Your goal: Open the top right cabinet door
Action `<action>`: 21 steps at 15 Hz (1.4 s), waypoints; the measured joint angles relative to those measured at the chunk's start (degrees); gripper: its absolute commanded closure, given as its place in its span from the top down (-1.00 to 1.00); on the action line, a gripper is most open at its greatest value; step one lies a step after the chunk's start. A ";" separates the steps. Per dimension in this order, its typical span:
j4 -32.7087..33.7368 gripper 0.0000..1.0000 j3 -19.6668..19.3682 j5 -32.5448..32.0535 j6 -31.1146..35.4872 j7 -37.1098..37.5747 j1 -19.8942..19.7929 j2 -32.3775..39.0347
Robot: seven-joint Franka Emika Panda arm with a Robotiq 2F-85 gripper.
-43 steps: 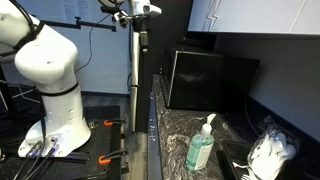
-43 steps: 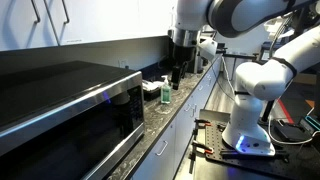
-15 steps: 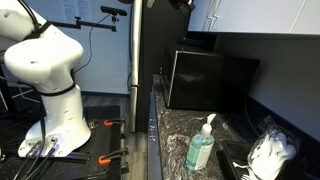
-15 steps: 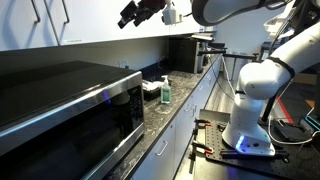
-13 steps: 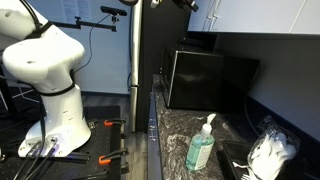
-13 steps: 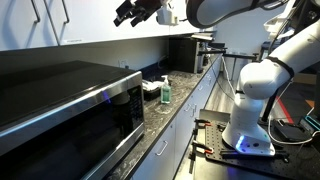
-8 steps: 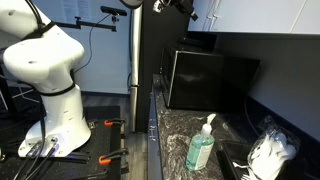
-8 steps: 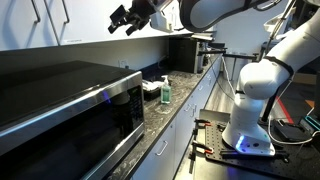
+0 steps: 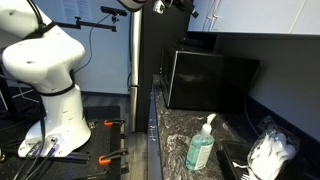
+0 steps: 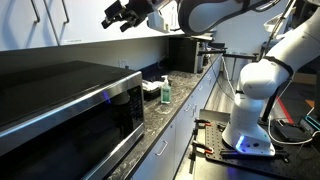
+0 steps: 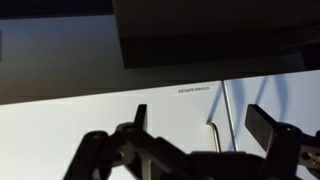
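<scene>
The gripper (image 10: 114,20) hangs in the upper left of an exterior view, its 2 fingers spread apart with nothing between them, pointing at the white wall cabinets. In the wrist view the fingers (image 11: 265,126) rise from the bottom edge on either side of a slim vertical handle (image 11: 214,135) on the top right cabinet door (image 11: 70,130), whose pale panel fills the frame's lower half. Whether they touch it, I cannot tell. Lower, mid-frame, a teal soap bottle (image 10: 165,90) stands on the dark speckled counter (image 10: 170,112). A black microwave-like box (image 9: 210,80) sits at centre.
</scene>
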 measured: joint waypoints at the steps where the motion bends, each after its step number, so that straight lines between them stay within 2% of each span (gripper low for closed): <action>1: 0.05 1.00 1.64 0.00 2.85 0.07 -1.37 0.32; 5: 2.02 1.00 10.02 -0.85 10.16 0.25 -9.49 1.92; 10: 6.89 1.00 20.93 -1.02 13.27 0.26 -24.31 1.53; 14: 10.08 1.00 29.88 4.43 15.98 -0.85 -35.62 0.81; 17: 12.07 0.96 35.68 8.99 17.60 -2.37 -42.42 0.62; 18: 12.65 0.46 37.25 10.37 18.11 -2.95 -44.26 0.47; 19: 13.24 0.46 38.66 11.78 18.51 -3.60 -45.89 0.30; 21: 14.31 0.17 40.96 14.05 19.10 -4.85 -48.47 -0.14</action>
